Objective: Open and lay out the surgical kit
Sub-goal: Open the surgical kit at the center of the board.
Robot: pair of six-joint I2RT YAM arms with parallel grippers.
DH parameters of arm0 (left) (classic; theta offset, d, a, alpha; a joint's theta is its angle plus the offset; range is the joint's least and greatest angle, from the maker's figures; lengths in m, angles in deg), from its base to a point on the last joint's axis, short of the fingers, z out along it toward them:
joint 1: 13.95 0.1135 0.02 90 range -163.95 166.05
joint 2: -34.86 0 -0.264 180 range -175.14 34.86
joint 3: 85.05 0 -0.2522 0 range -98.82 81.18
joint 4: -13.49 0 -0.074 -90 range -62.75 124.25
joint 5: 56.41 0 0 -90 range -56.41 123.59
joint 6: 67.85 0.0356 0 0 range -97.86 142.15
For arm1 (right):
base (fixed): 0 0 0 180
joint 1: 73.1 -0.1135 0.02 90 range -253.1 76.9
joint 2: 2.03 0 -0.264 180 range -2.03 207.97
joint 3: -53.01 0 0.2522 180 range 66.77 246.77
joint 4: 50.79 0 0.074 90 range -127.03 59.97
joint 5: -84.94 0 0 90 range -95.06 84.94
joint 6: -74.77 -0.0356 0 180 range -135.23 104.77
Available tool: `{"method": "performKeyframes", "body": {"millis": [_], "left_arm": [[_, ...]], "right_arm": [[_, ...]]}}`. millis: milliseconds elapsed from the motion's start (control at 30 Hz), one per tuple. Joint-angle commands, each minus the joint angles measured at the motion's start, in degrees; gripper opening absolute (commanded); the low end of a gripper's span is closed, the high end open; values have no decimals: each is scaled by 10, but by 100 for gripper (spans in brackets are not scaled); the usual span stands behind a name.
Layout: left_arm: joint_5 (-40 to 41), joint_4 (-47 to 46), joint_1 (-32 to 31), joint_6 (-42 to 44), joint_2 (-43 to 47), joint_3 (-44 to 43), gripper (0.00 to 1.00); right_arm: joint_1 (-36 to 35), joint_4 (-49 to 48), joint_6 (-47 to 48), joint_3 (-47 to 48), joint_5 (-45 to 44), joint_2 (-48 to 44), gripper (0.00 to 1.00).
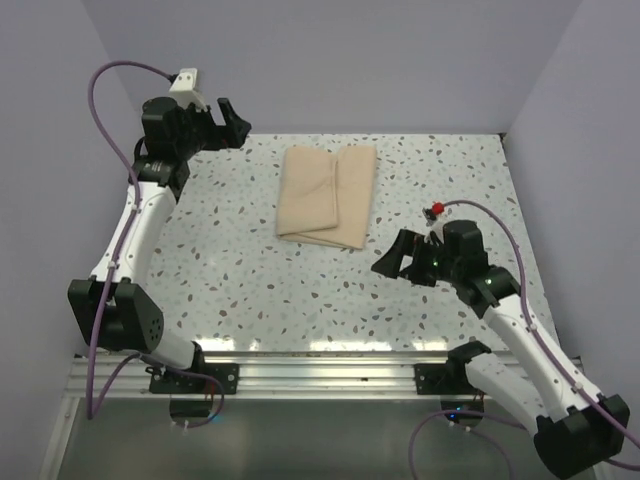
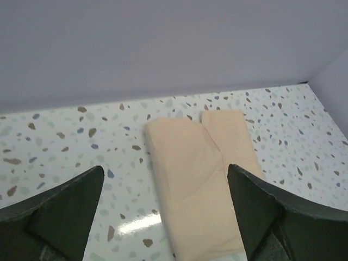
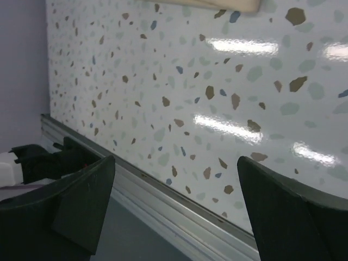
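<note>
Folded beige cloth bundle (image 1: pixel 328 197) lay closed at the table's (image 1: pixel 250 265) twelve o'clock.
The left gripper (image 1: pixel 238 124) hung at its ten o'clock and the right gripper (image 1: pixel 392 258) at four, both spread and empty.

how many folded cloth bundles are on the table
1. The beige folded cloth bundle lies at the far middle of the table, between the open left gripper and open right gripper, touched by neither. No second bundle shows in any view.
</note>
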Motion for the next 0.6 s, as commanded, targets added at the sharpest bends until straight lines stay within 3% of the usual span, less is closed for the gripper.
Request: {"method": "performKeyframes", "body": {"millis": [0,33,67,100,133,267,333,400,433,500,567], "left_arm": [[-46,74,1,-80,-3,-7,100],[-78,24,2,-100,-9,38,100],[-202,-24,3,-139,-17,68,100],[-257,-88,1,-176,-28,96,100],[-255,-143,-6,-209,-54,110,100],[-63,-55,-88,-122,-65,67,100],[9,54,-124,-96,-126,-15,100],[84,149,-169,-50,-167,-69,100],[166,166,-188,-35,-196,-103,100],[248,209,-243,2,-222,-133,98],[317,232,-269,19,-265,-172,91]], "right_arm": [[-4,-140,-79,-47,135,-123,98],[-4,-107,-73,-31,107,-138,98],[-4,-71,-75,-34,82,-153,98],[-2,-74,-89,-42,81,-159,98],[-3,-67,-89,-45,81,-157,98],[-3,-47,-79,-36,104,-86,98],[-2,10,-54,-11,78,-48,98],[-2,26,-44,-4,68,-40,98],[-3,28,-42,-3,69,-41,98],[-3,36,-37,1,57,-50,98],[-3,68,-33,12,20,-60,98]]}}
